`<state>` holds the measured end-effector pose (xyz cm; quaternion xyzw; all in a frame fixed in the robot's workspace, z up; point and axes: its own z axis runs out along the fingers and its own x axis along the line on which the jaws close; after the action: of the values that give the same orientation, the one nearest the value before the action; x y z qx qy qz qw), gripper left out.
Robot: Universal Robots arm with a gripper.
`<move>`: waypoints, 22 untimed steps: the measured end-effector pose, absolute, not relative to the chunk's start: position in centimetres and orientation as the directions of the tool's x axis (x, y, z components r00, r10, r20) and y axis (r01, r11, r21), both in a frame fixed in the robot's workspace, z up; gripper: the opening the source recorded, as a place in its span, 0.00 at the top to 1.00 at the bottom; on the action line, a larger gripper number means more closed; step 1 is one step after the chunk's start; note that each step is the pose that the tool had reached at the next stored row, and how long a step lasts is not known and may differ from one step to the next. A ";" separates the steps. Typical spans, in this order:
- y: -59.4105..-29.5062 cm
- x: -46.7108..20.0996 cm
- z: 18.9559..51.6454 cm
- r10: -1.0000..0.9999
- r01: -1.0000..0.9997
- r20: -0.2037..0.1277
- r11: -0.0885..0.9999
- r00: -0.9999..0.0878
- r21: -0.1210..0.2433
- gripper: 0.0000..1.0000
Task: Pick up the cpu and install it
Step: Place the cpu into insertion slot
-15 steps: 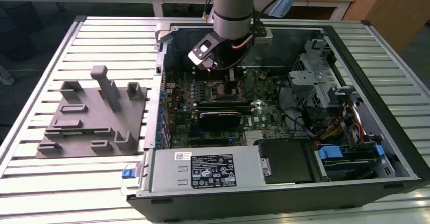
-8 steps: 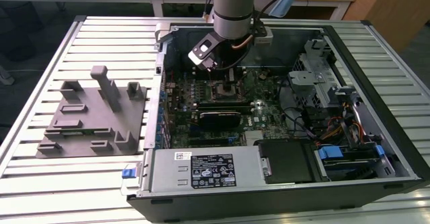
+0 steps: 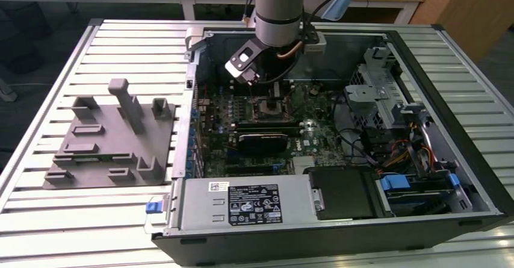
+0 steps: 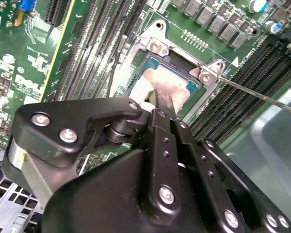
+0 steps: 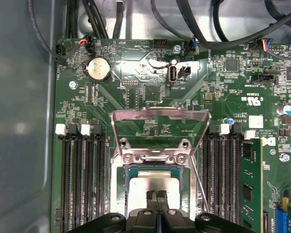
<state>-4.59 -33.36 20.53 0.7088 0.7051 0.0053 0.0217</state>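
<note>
The cpu (image 5: 150, 183) lies flat in the open motherboard socket, its silver top and greenish rim showing in both wrist views (image 4: 179, 91). My gripper (image 5: 156, 199) hangs right over it with the two black fingers pressed together, tips (image 4: 163, 103) at or just above the chip's top; contact cannot be told. The socket's metal load plate (image 5: 159, 116) stands flipped up behind the chip. In the exterior view the gripper (image 3: 269, 86) reaches down into the open computer case above the socket (image 3: 269, 106).
A thin retention lever (image 4: 257, 93) sticks out beside the socket. Memory slots flank it, one holding a green module (image 5: 252, 184). The case holds a power supply (image 3: 241, 205) and drive cage (image 3: 386, 99). A grey fixture tray (image 3: 108, 141) with upright posts lies on the exterior view's left.
</note>
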 end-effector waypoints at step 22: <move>-33.4 -4.7 20.0 1.000 0.999 -0.029 -0.005 0.006 0.046 0.89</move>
<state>-4.71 -33.36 20.00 0.7087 0.7050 0.0061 0.0264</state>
